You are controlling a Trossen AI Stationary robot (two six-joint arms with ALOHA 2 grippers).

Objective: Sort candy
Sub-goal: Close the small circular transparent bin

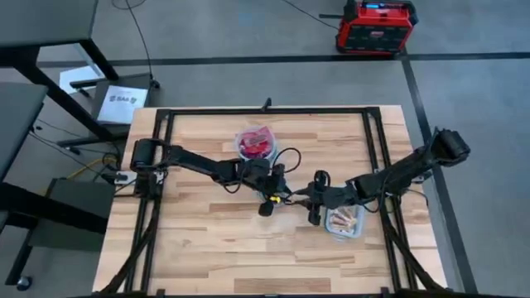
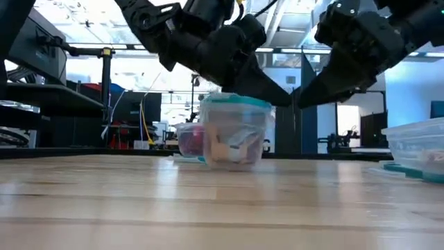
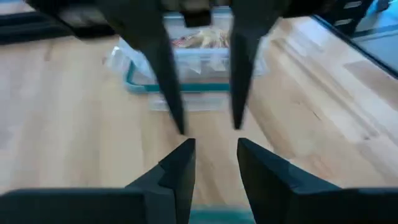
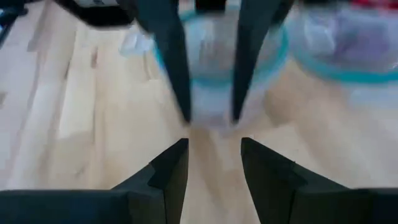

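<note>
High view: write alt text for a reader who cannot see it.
Seen from above, two dark robot arms meet over the middle of a wooden table, the left gripper and the right gripper close together. A clear bowl of red candy sits behind them, and a clear rectangular tub of sweets lies under the right arm.

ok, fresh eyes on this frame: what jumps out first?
Both arms meet nose to nose at mid-table, the left hand and right hand both open and empty. Behind the left hand a bowl holds red candy; a clear tub with more sits by the right hand.
</note>
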